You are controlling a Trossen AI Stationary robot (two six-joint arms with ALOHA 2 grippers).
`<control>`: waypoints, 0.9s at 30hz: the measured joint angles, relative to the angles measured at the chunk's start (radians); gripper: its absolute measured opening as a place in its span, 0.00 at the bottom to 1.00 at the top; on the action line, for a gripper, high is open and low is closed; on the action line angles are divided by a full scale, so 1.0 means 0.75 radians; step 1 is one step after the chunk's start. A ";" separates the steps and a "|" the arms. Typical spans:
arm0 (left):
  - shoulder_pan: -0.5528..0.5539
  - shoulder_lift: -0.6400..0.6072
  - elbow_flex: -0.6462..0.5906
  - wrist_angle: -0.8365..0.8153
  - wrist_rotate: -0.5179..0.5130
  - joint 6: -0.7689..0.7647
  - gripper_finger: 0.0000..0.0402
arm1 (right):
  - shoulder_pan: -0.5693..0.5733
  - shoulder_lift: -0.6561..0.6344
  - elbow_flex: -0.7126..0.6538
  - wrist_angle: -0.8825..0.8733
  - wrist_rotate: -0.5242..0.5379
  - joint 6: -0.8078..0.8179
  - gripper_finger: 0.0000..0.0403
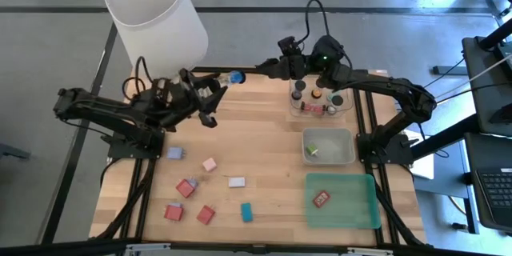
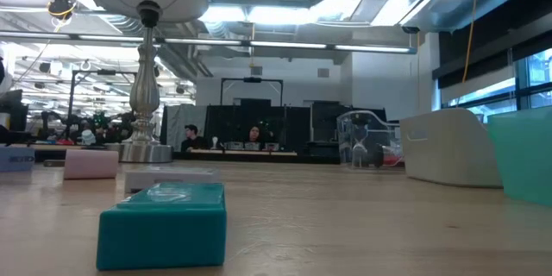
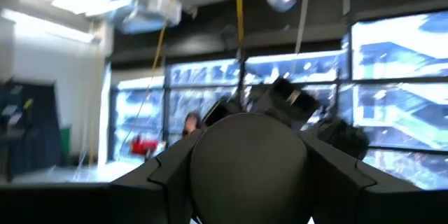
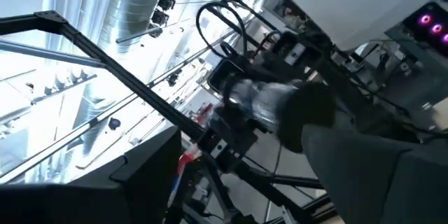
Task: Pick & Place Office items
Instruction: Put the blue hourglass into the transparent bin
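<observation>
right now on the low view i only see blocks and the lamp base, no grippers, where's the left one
Observer: The left gripper is up at the far edge of the table, beside the lamp, and it is closed on a clear cylinder.
Operator: and the right one
Observer: The right gripper is to the left of the clear tray, which holds several capped cylinders.
Operator: anything in the green tray, i only see its wall
Observer: One red block lies in the green tray.
</observation>
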 joint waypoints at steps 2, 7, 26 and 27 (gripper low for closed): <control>0.000 0.011 0.000 0.058 0.064 0.055 0.50 | 0.008 0.000 0.000 -0.002 0.001 0.019 0.76; 0.004 0.040 0.000 0.131 0.206 0.099 0.50 | 0.020 0.000 0.000 0.000 0.032 0.035 0.81; 0.120 0.192 0.036 0.288 0.382 0.098 0.51 | 0.105 0.001 0.000 0.002 0.206 0.052 0.91; 0.128 0.202 0.043 0.289 0.393 0.098 0.51 | 0.109 0.001 0.000 0.003 0.216 0.047 0.91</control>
